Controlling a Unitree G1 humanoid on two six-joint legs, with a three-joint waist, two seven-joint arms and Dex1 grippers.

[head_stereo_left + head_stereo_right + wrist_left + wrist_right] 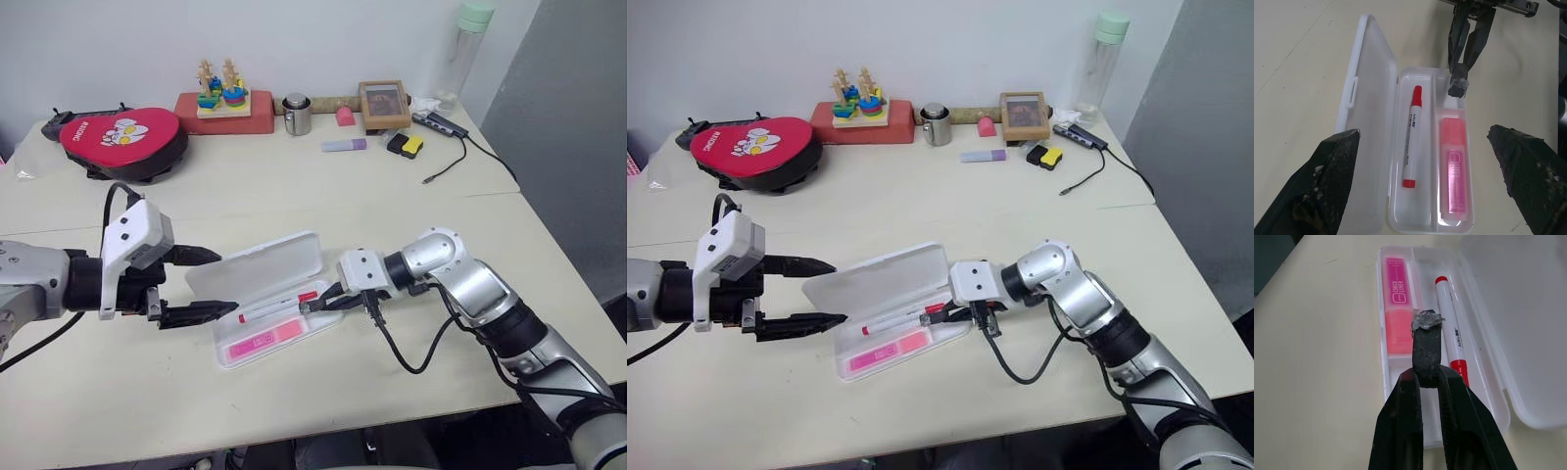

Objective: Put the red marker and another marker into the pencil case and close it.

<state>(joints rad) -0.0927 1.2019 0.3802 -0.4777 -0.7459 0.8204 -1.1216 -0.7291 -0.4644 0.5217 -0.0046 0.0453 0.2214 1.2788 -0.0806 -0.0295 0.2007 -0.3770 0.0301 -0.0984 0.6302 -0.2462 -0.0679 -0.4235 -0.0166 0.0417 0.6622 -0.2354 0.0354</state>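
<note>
Broad pale desk point(323, 201) carrying it all, clutter along its far edge well apart from the action; pencil case point(263, 273) lying near the front edge, about midway along it, lid thrown fully back and flat on the desk, tray facing up; left gripper point(198, 284) hovering at the case's left end, fingers spread wide and empty, one finger either side of that end; right gripper point(318, 303) poised over the tray's right end, pinched shut on a small dark block, tips close above the tray; red marker point(1411, 136) lying lengthwise in the compartment next to the hinge; another marker point(1454, 172), the pink highlighter, lying in the front compartment; both inside, so only the closing left.

Risks from here, as a judgement: lid swung over while the right fingertips hang above the tray, jamming on them; a push on the light case sliding it toward the front edge rather than folding the lid; red marker riding up on the divider and blocking the latch; lid resting down without snapping shut.
</note>
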